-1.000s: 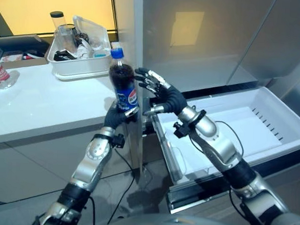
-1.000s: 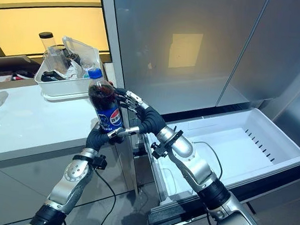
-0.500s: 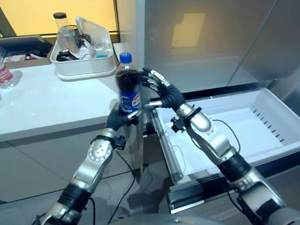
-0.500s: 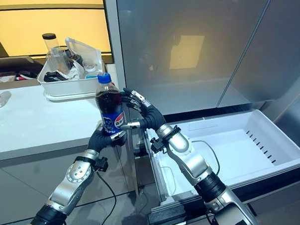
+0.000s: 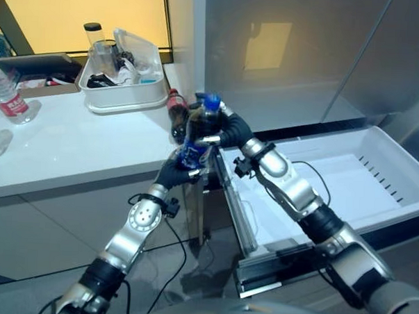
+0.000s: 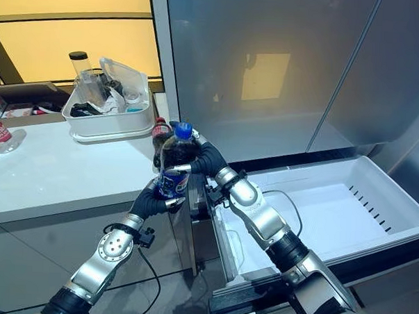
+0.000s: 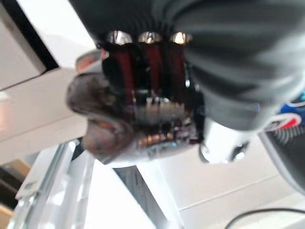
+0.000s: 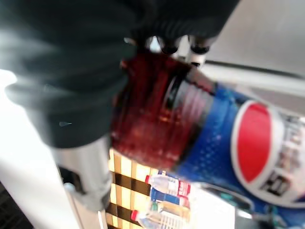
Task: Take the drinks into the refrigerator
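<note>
1. The cola bottle [image 6: 173, 171] is wearing a blue label [image 8: 257, 152] with a round red, white and blue emblem. Small white characters are running beside the emblem, too blurred to read.
2. The water bottle [image 5: 7, 85] is standing on the counter [image 5: 70, 151] and is carrying a red label [image 5: 13, 105]. Its white print is showing too small to read.

a dark cola bottle [image 6: 173, 162] with a blue cap and blue label is tilted in the air, between the white counter [image 6: 48, 178] and the open drawer [image 6: 319, 203].
</note>
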Robot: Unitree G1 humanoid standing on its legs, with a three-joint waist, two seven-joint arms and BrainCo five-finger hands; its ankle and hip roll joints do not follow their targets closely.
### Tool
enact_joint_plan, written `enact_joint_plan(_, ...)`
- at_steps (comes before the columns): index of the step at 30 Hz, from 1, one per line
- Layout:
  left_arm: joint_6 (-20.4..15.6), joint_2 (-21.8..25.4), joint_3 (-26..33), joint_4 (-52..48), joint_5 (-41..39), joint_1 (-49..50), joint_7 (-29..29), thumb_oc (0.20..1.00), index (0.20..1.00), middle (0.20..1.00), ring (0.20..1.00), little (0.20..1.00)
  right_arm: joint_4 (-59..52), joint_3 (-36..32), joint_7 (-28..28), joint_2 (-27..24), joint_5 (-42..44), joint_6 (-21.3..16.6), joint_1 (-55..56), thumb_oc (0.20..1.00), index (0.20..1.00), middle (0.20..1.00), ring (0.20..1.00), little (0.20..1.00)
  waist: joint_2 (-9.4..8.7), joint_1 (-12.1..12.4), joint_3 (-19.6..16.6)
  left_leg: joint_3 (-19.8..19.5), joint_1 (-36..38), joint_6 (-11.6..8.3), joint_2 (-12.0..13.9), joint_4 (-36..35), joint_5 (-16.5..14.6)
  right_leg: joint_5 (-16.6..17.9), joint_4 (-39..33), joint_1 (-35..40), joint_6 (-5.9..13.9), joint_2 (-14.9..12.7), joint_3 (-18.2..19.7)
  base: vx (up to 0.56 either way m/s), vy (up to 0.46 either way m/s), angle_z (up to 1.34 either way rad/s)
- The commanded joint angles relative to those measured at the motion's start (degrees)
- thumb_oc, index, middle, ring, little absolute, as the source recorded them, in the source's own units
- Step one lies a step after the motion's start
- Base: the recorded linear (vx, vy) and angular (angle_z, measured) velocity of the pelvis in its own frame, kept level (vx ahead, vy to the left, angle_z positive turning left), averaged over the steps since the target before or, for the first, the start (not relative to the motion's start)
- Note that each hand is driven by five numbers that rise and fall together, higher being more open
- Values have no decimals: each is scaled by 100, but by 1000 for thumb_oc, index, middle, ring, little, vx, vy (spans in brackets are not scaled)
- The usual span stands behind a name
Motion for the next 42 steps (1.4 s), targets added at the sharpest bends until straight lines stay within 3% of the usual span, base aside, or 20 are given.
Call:
enact_joint_plan(1, -560, 22, -110, -52, 255, -1184, 281, 200, 200, 200, 200, 200, 187, 123, -21, 336, 146, -149, -702, 1000, 1000, 1000, 1000, 1000, -136, 95, -160, 19, 27, 199, -113, 6, -362, -58, 25, 138, 443, -263, -92, 0, 0, 0)
enact_joint_plan(15, -523, -117, 260, -126, -191, -1189, 449, 200, 200, 200, 200, 200, -235, 270, 246, 497, 414, -88, -286, 1000, 1000, 1000, 1000, 1000, -151, 79, -138, 18, 55, 189, -86, 6, -377, -92, 25, 191, 425, -253, -132, 0, 0, 0)
enact_joint_plan(24, -509, -49, 476, -88, -146, -1307, 854, 200, 200, 200, 200, 200, 283, 337, -140, 698, 201, -1, -356, 1000, 1000, 1000, 1000, 1000, -154, 125, -159, -2, 92, 169, -67, 6, -393, -119, 25, 247, 413, -244, -157, 0, 0, 0)
enact_joint_plan(42, -508, -4, 259, -210, 100, -1527, 972, 200, 200, 200, 200, 200, 713, 562, -293, 999, 253, 50, -704, 1000, 1000, 1000, 1000, 1000, -129, 172, -163, -51, 117, 168, -77, 6, -412, -155, 25, 311, 403, -265, -209, 0, 0, 0)
